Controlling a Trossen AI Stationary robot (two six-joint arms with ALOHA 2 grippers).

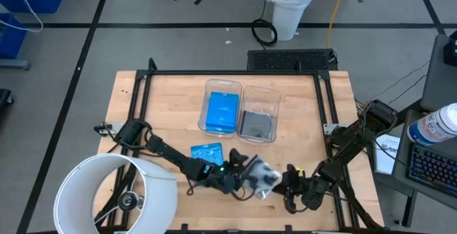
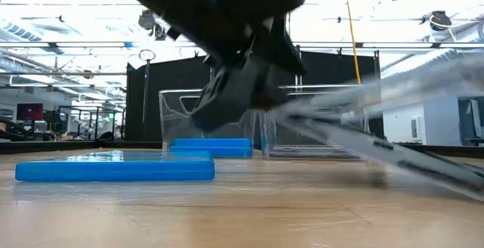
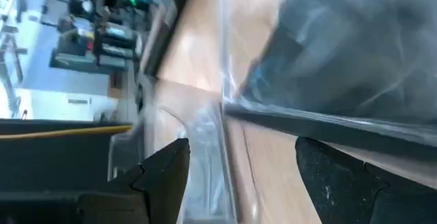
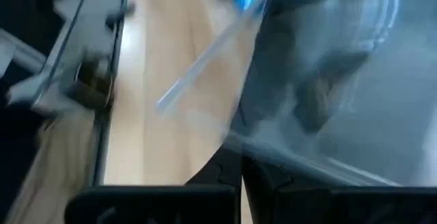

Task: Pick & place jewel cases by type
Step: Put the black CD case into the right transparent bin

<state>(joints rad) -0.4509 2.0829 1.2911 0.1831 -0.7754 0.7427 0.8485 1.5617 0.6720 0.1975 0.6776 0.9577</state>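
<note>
The smoky jewel case [image 2: 378,146], tilted and held wholly above the tabletop [image 1: 171,105], was between both grippers near the front edge. The left gripper [image 1: 239,177] stood fingers wide at its left edge; the right gripper [image 1: 289,180], fingers shut, held its right edge.

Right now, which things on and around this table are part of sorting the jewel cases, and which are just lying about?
Job:
- blue case on table
- smoky case between the grippers
- blue case in left bin
- smoky case in right bin
- left gripper
- right gripper

Lying about:
- white bucket
- keyboard
</note>
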